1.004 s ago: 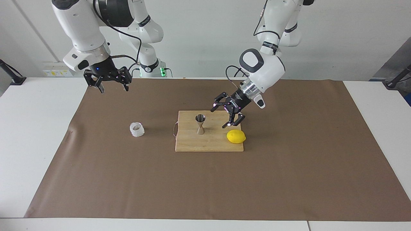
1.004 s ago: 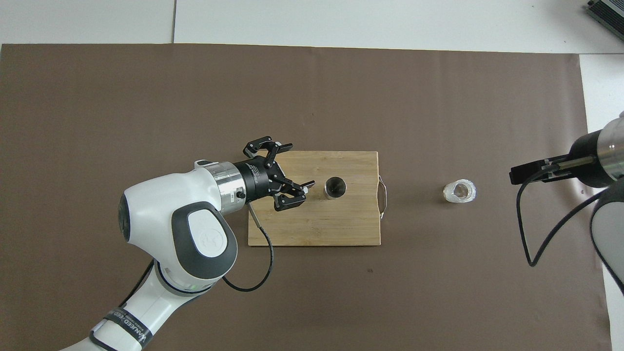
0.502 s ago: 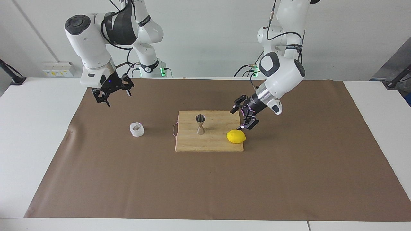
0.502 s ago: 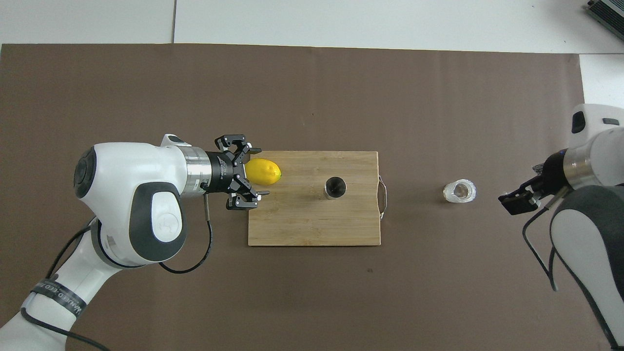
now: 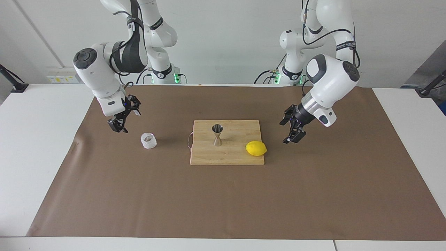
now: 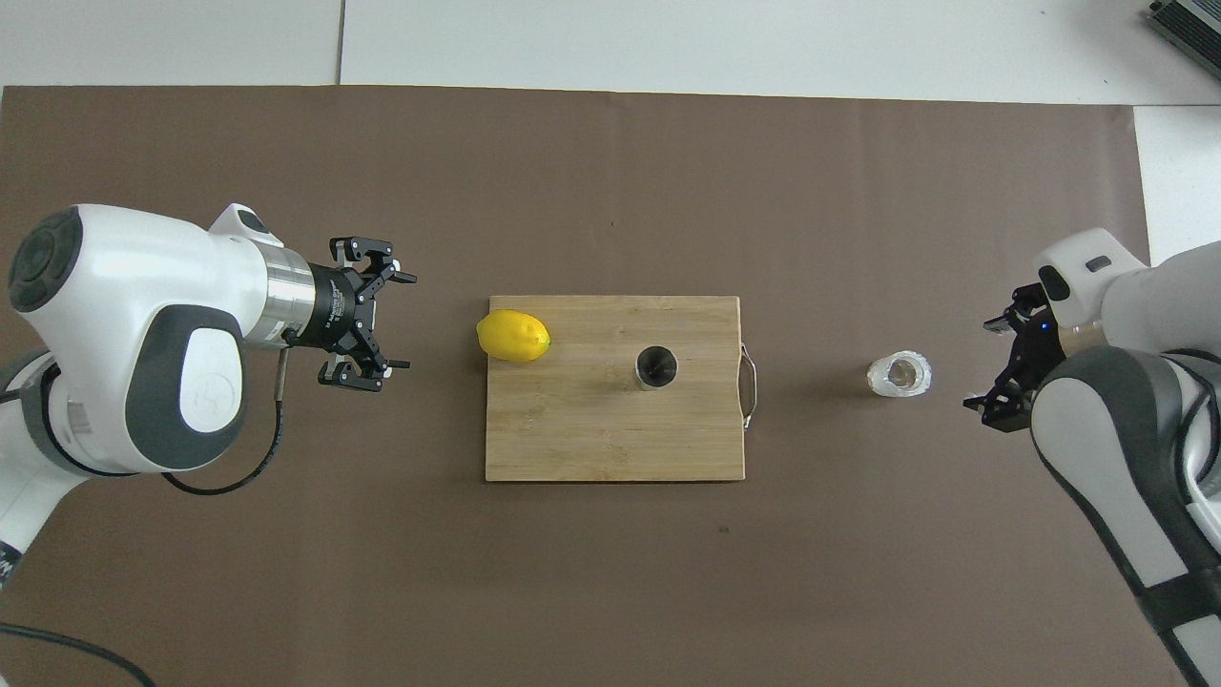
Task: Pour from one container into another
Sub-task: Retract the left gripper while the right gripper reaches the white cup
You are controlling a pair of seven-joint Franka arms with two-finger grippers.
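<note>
The small whitish textured cup [image 5: 148, 141] [image 6: 899, 374] stands on the brown mat toward the right arm's end of the table. On the wooden cutting board [image 5: 230, 157] [image 6: 591, 441] the steel hourglass jigger [image 5: 217, 135] [image 6: 656, 367] stands upright. My right gripper [image 5: 126, 119] [image 6: 983, 367] hangs open and empty just off the cup, on the side toward the right arm's end of the table, clear of it. My left gripper [image 5: 287, 132] [image 6: 405, 321] is open and empty over the mat, off the board's lemon end.
A yellow lemon [image 5: 256, 148] [image 6: 513, 336] lies on the board's corner toward the left arm's end. The board has a metal handle [image 5: 189, 141] [image 6: 751, 386] on the cup's side. The brown mat [image 5: 223, 202] covers most of the white table.
My left gripper has drawn back from beside the jigger, off the board, uncovering the lemon. My right gripper has come down and closer to the cup. Both stayed open.
</note>
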